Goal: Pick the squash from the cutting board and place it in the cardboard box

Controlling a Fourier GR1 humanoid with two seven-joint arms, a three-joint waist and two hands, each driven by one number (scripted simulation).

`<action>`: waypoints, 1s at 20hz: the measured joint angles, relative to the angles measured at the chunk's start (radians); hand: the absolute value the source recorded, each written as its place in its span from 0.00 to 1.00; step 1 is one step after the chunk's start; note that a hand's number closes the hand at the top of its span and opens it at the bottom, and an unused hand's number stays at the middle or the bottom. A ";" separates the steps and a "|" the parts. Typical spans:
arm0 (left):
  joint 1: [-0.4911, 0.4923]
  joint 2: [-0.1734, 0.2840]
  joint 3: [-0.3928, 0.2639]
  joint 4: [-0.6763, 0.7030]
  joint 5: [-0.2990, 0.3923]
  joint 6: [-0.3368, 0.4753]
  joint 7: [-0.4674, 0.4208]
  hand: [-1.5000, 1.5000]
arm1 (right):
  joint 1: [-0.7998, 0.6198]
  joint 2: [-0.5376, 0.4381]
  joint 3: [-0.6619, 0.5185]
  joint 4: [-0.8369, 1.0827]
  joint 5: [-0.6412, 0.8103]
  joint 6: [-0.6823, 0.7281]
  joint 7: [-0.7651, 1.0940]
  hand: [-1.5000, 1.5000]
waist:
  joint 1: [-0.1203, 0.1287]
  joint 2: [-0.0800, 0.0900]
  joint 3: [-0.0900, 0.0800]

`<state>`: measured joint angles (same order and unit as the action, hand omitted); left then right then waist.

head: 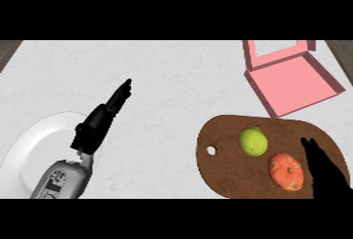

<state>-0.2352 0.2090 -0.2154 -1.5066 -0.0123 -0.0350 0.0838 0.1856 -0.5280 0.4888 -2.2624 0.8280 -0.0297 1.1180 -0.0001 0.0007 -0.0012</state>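
The pink box [293,79] sits open at the bench's [158,70] far right corner. The squash [286,172] lies on the board [228,172], beside a lime [253,141]. The right hand [324,170] has straight fingers touching nothing.

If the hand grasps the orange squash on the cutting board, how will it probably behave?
The squash looks round and ribbed, so it may roll if nudged. It seems rigid, unlikely to deform. The right hand is beside it, and the green fruit lies close.
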 measured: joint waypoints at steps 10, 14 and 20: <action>0.020 -0.025 0.027 -0.008 -0.021 -0.028 -0.008 0.50 | 0.009 0.107 -0.052 0.113 0.064 0.028 -0.070 0.00 | -0.002 -0.001 0.001; 0.030 -0.028 0.045 -0.021 -0.027 -0.050 -0.008 0.50 | 0.010 0.139 -0.078 0.133 0.083 0.048 -0.092 0.00 | -0.002 -0.001 0.001; 0.031 -0.054 0.053 -0.014 -0.057 -0.055 -0.012 0.50 | 0.032 0.186 -0.084 0.169 0.099 0.069 -0.117 0.00 | -0.003 -0.001 0.001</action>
<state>-0.2046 0.1546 -0.1623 -1.5205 -0.0696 -0.0901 0.0717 0.2180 -0.3423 0.4045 -2.0934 0.9271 0.0398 1.0011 -0.0029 -0.0004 0.0000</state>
